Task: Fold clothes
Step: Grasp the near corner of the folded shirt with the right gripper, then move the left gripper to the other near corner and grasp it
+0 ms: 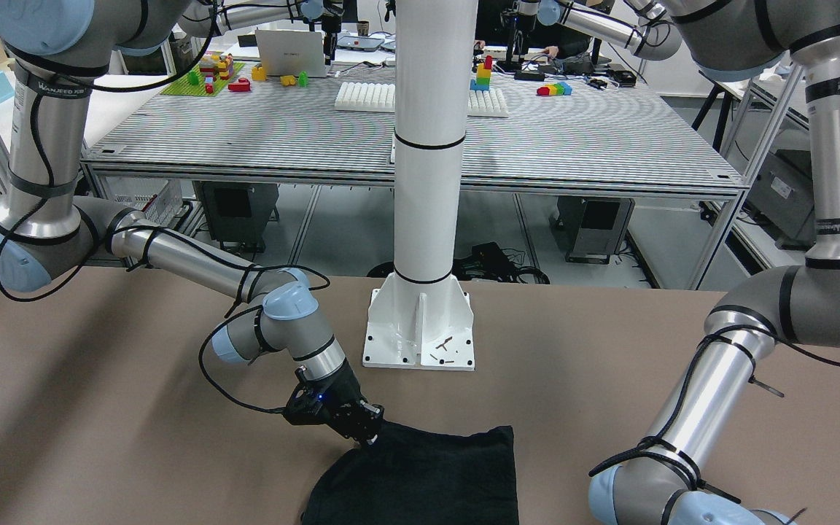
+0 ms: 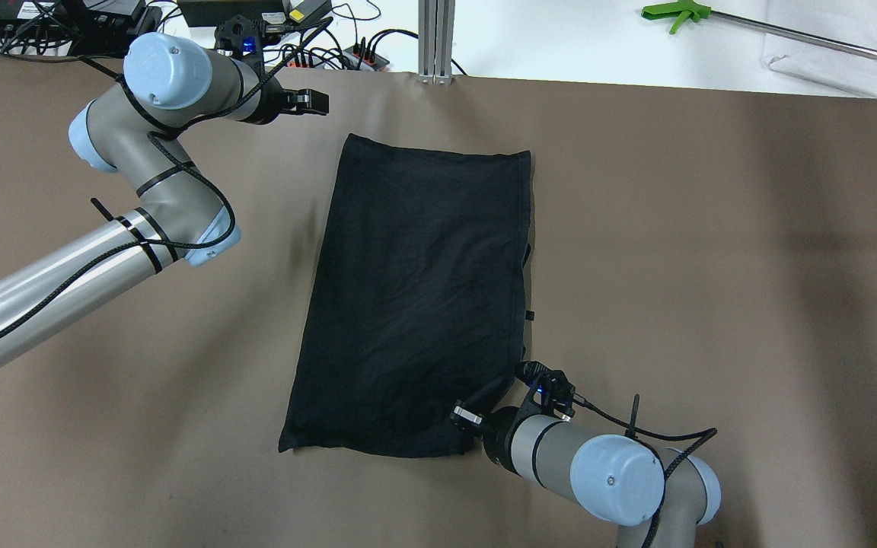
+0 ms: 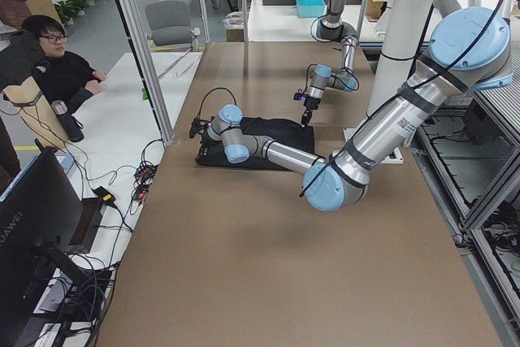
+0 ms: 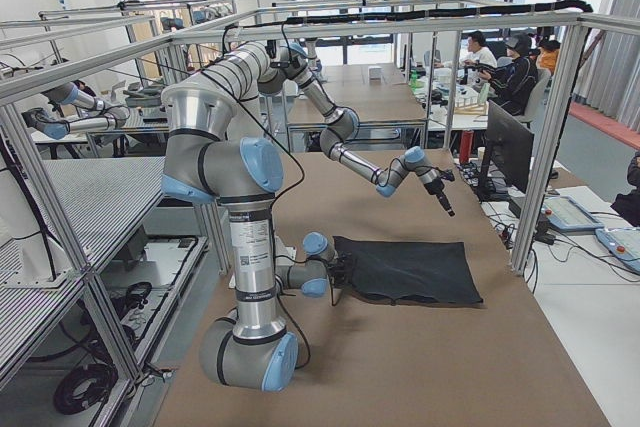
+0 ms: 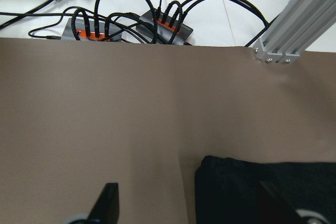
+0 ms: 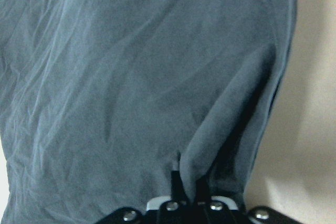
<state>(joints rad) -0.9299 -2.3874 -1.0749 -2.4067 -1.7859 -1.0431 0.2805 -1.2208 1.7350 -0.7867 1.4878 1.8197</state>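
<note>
Found black cloth (image 2: 416, 297) spread flat in middle of brown table (image 2: 712, 266), long axis running away from robot, approx. rectangular w/ light creases. Caught right gripper (image 1: 370, 436) clenched on a raised pleat at cloth's near-right corner, per wrist cam. Saw left gripper (image 2: 320, 103) spread wide, holding nothing, poised just past far-left corner, apart from fabric. Judged fabric thin, light, limp: no stiffness, likely to sag, drag and bunch if lifted by one point; not fragile, prob. not slippery on matte cover. Reckoned corners and hems the best holds, w/ far-left corner the obvious 2nd. Noted white pole base (image 1: 420, 328) on robot's side, near cloth's near edge but apart from it; power strips (image 5: 126, 24) & aluminium post (image 5: 286, 35) beyond far edge, close to left gripper's reach; green-handled tool (image 2: 674, 11) well off to far right.
</note>
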